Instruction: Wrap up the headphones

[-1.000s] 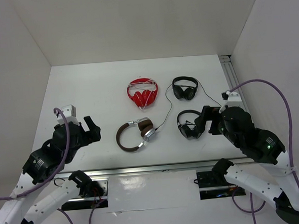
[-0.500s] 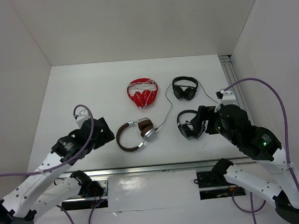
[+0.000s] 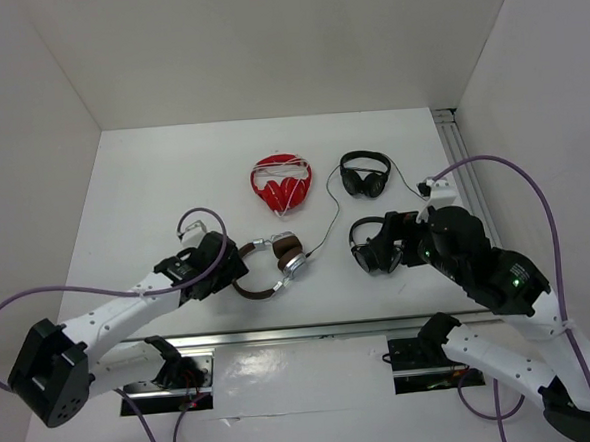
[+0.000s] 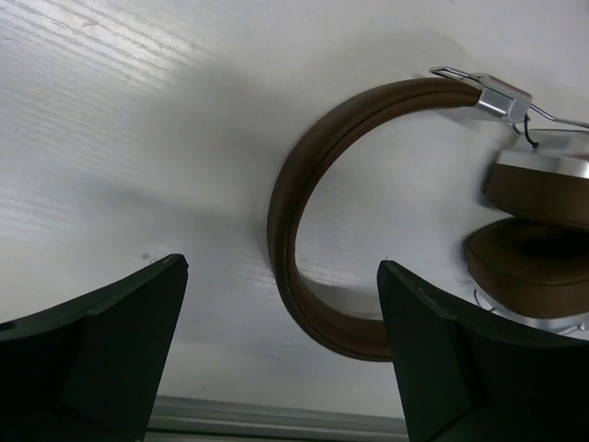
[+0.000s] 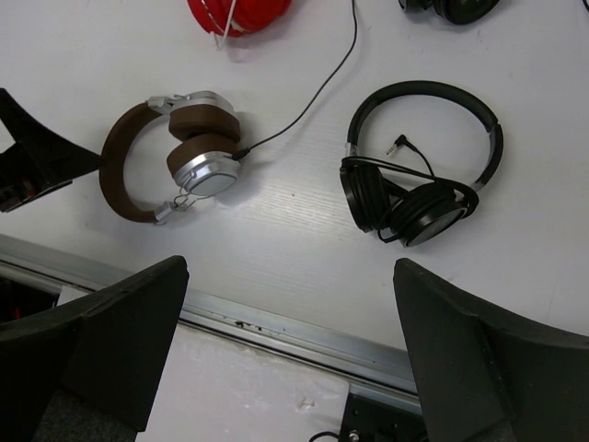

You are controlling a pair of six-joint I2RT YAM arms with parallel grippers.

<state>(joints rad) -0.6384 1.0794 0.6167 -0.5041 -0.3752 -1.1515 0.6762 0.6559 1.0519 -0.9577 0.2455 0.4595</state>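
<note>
The headphones (image 3: pixel 268 268) lie flat near the table's front middle, with a brown headband, silver cups and brown pads. Their thin dark cable (image 3: pixel 327 219) runs loose up and to the right. My left gripper (image 3: pixel 225 261) is open and low at the headband's left side. In the left wrist view the headband (image 4: pixel 294 212) curves between the two open fingers, and the left gripper (image 4: pixel 282 265) holds nothing. My right gripper (image 3: pixel 385 244) is open and empty above a black pair. The right wrist view shows the headphones (image 5: pixel 175 157) at left, well away from the right gripper (image 5: pixel 291 265).
Red headphones with a white cord (image 3: pixel 282 182) lie behind the brown pair. One black pair (image 3: pixel 364 174) lies at the back right, another (image 3: pixel 374 248) under my right gripper. A metal rail (image 3: pixel 302 331) runs along the front edge, another (image 3: pixel 461 156) along the right. White walls enclose the table.
My left arm has reached right and forward until its open gripper is at the brown headband. My right gripper has drifted slightly left over the black pair. The headphones have not moved.
</note>
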